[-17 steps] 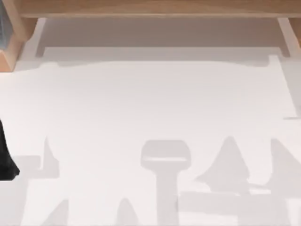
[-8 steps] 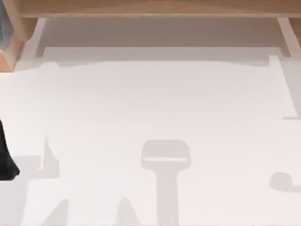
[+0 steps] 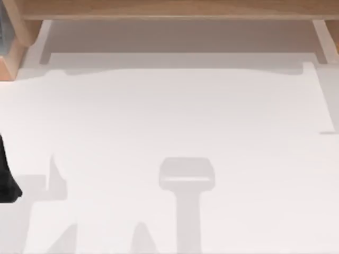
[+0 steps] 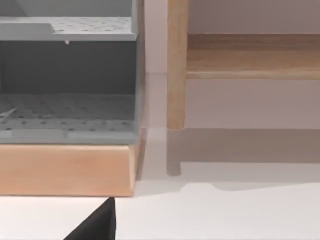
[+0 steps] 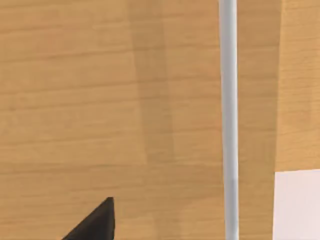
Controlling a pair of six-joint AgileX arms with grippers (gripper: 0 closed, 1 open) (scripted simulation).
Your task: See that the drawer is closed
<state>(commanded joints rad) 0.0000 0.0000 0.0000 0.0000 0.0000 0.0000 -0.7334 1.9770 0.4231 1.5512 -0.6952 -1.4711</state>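
Note:
In the right wrist view a light wooden drawer front (image 5: 115, 100) stands close up, with a slim silver bar handle (image 5: 229, 115) running across it. A black part of my right gripper (image 5: 95, 224) lies just in front of that wooden face, off to one side of the handle. I cannot tell from this view whether the drawer is closed. My left arm (image 3: 6, 177) is parked at the table's left edge, and a black tip of my left gripper (image 4: 97, 225) hangs over the white table.
A wooden frame (image 3: 169, 9) runs along the table's far edge. At the far left stands a wooden-based unit with grey perforated shelves (image 4: 67, 107) and a wooden post (image 4: 176, 65) beside it. The white tabletop (image 3: 169, 116) carries arm shadows near the front.
The right arm's shadows at the table's lower right slid off to the right and are gone. The left arm has not moved.

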